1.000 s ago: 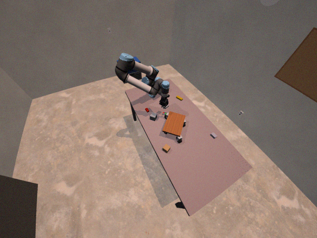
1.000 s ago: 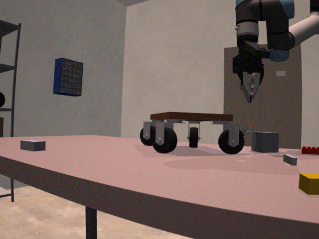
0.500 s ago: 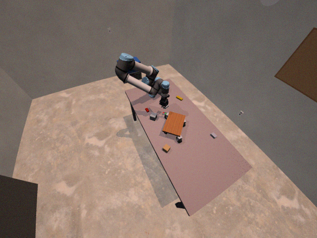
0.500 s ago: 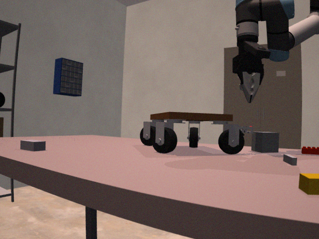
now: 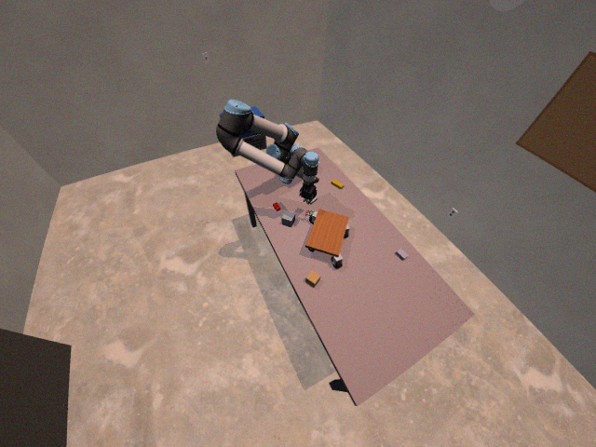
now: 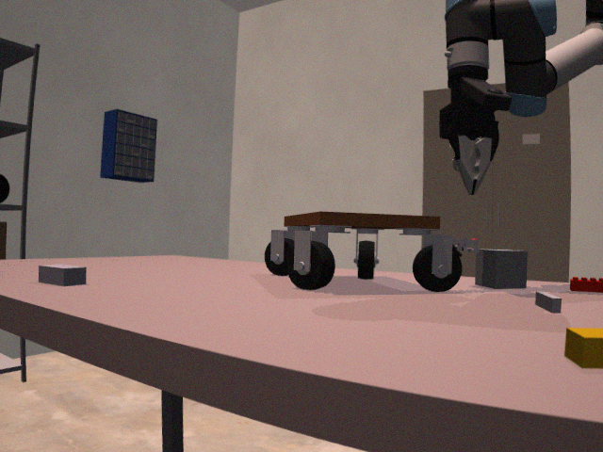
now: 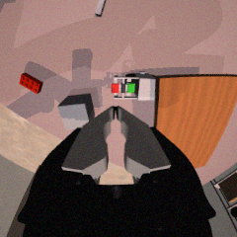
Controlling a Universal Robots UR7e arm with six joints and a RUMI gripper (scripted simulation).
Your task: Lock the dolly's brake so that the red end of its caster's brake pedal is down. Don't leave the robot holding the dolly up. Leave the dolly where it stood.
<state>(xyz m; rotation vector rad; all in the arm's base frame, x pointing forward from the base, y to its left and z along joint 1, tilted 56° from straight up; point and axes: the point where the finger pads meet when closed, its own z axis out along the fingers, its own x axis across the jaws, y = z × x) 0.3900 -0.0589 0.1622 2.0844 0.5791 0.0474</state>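
Nearest us, our gripper (image 7: 115, 112) is closed on nothing, fingertips together, hanging above the brake pedal (image 7: 123, 88). The pedal projects from a corner caster of the dolly (image 6: 363, 219), standing on the table (image 6: 194, 311). We judge it a stiff rocker: press the red end; grasping is unnecessary.

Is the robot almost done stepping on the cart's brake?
Not yet. The dolly stands on all its wheels on the table, so nothing is holding it up. The gripper is shut and empty, hanging in the air above the brake pedal, not touching it. In the wrist view the pedal's red and green ends both show, but whether the red end is down cannot be told. Pushing it down seems to be what is left.
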